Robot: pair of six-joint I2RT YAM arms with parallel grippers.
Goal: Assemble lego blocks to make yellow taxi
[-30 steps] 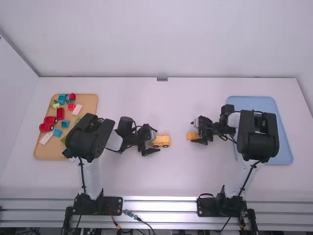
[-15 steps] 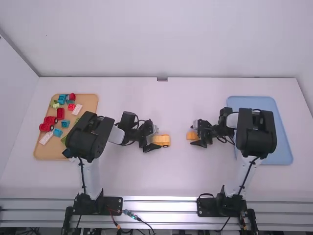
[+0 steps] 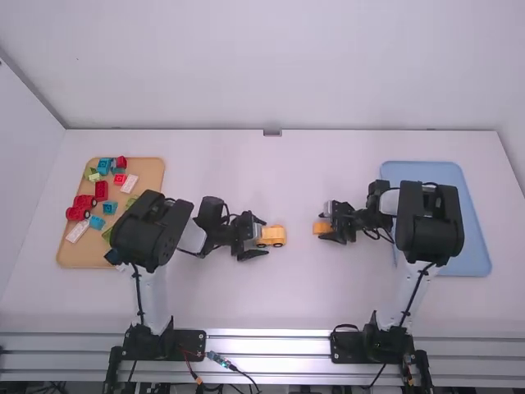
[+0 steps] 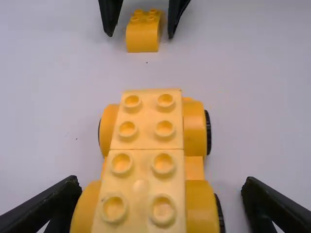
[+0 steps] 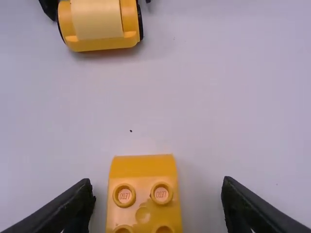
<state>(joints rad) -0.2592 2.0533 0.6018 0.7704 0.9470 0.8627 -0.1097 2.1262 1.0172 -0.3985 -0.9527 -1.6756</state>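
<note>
Yellow car (image 3: 271, 236), mid-table (image 3: 287, 304), w/ four wheels & two pale yellow blocks (image 4: 148, 126) set end to end on top, studs up. L end effector (image 3: 261, 236): wide, one finger ea. side of car's near part; contact of one finger w/ adj. wheel can't be told. Yellow block (image 3: 321, 227), sep. from car & well to its R, sits on table, studs up, one end rounded. R end effector (image 3: 323, 221): wide, fingers on either side of block, gap at ea. side. Far L: orange tray (image 3: 74, 256) w/ red blocks (image 3: 102, 190), blue blocks (image 3: 97, 222), green & pale pcs. Far R: blue tray (image 3: 477, 258), partly under R arm.
</note>
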